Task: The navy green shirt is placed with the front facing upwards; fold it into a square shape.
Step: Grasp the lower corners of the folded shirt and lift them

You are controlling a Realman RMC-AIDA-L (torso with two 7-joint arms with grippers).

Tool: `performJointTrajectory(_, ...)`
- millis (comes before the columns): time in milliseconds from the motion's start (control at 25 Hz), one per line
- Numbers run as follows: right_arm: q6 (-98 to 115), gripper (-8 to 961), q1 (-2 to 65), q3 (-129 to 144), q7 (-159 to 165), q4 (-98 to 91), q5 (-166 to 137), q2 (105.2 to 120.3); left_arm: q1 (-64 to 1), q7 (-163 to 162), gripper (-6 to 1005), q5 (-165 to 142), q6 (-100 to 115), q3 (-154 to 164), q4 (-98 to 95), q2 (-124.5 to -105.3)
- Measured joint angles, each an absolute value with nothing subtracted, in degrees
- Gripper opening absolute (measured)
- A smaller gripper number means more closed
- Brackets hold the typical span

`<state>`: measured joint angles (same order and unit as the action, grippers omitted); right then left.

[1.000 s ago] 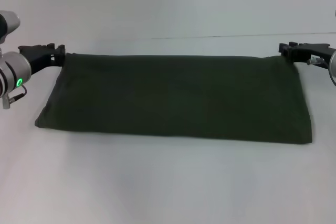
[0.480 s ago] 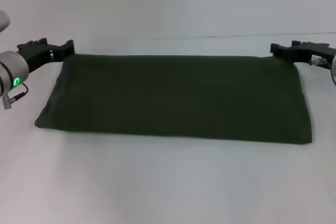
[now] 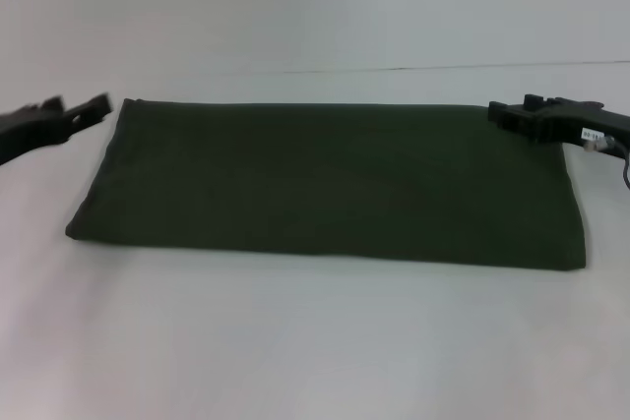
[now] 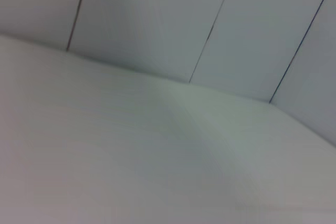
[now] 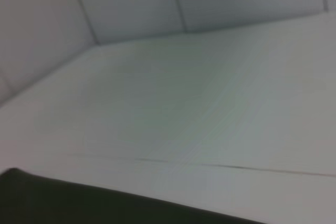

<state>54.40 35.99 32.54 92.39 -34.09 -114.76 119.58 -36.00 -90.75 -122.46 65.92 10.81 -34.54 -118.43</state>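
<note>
The navy green shirt (image 3: 325, 184) lies flat on the white table (image 3: 315, 341) as a wide, plain dark rectangle with no lettering showing. My left gripper (image 3: 98, 105) hovers just off the shirt's far left corner, apart from the cloth. Over the far right corner sits my right gripper (image 3: 497, 113), its tip above the shirt's edge. In the right wrist view a dark strip of the shirt (image 5: 79, 203) shows. The left wrist view shows only table and wall.
A pale panelled wall (image 4: 210, 24) stands behind the table's far edge (image 3: 394, 70). Bare white tabletop runs in front of the shirt and on both sides of it.
The left arm has pulled back to the left and away from the shirt's corner. My right gripper has slid left along the far edge, over the right corner. The shirt has not moved.
</note>
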Motion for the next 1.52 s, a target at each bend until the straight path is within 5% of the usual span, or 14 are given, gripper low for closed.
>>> performJointTrajectory(280, 63.1, 655, 33.2, 32.8, 86.2, -33.9, -109.7, 119.65, -31.6, -102.7, 834, -134.8, 71.2, 10.8, -42.3, -118.21)
performJointTrajectory(1080, 65.4, 652, 32.2, 32.8, 84.9, -33.2, -109.5, 119.90, -33.2, -108.8, 833, -142.2, 69.2, 18.9, -40.7, -118.89)
performJointTrajectory(1520, 65.8, 650, 31.3, 32.3, 84.9, -33.3, -109.5, 119.73, -33.4, -107.1, 558, -141.7, 69.5, 19.5, -40.4, -118.95)
